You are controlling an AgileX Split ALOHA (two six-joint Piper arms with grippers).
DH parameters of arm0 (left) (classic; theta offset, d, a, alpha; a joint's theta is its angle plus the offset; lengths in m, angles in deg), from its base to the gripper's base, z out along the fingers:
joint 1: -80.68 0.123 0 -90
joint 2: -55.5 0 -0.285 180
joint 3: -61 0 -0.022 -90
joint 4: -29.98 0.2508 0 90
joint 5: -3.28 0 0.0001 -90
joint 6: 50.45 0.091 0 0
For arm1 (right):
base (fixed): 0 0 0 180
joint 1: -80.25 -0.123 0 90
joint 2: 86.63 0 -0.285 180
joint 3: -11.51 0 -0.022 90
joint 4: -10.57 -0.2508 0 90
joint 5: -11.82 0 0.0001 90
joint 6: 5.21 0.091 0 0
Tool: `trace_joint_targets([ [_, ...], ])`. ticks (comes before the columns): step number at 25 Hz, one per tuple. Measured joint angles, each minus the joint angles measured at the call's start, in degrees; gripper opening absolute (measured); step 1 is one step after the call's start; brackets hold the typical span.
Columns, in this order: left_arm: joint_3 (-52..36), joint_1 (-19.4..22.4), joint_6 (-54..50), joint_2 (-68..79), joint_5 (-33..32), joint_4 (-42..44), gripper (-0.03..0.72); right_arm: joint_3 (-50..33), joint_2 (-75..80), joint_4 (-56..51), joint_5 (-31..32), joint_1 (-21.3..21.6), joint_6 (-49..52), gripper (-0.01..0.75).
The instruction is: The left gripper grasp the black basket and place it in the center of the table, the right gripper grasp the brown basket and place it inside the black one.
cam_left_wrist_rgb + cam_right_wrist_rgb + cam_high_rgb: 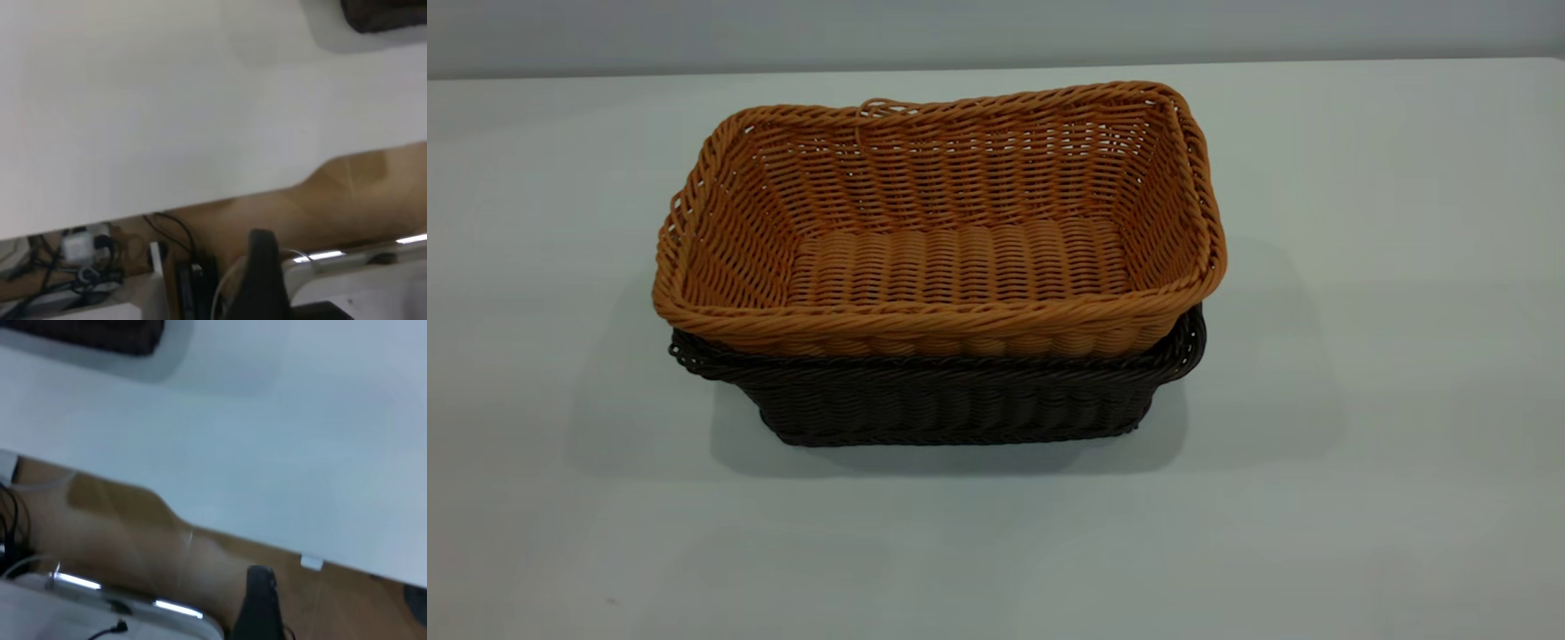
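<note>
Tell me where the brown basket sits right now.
In the exterior view the brown basket sits nested inside the black basket near the middle of the table, its rim riding above the dark one's rim.

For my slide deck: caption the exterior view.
Brown basket nested inside the black basket at the centre of the white table, neither hand in view.

Two woven baskets stand on the one counter (1405,356): one brown basket (951,267) and one black basket (951,404). The brown one sits nested inside the black one, making a single stack of two.
</note>
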Motion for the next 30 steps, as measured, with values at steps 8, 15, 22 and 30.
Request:
trace_joint_targets([
  [8,-6.29,0.0,0.0,-5.07,2.82,-0.76,0.558,-0.37,-1.11,0.0,-0.18,0.0,0.0,0.537],
  [15,-6.47,0.0,0.0,-6.66,3.38,-0.76,0.558,-0.37,-1.11,-0.05,-0.18,0.0,-0.02,0.537],
  [22,-6.47,0.0,0.0,-7.73,3.42,-0.76,0.558,-0.37,-5.74,-2.05,-0.12,10.65,-0.06,0.537],
  [30,-6.58,1.33,0.0,-14.5,3.42,-0.83,0.558,-0.37,-18.44,-2.63,0.18,21.35,-0.06,0.537],
])
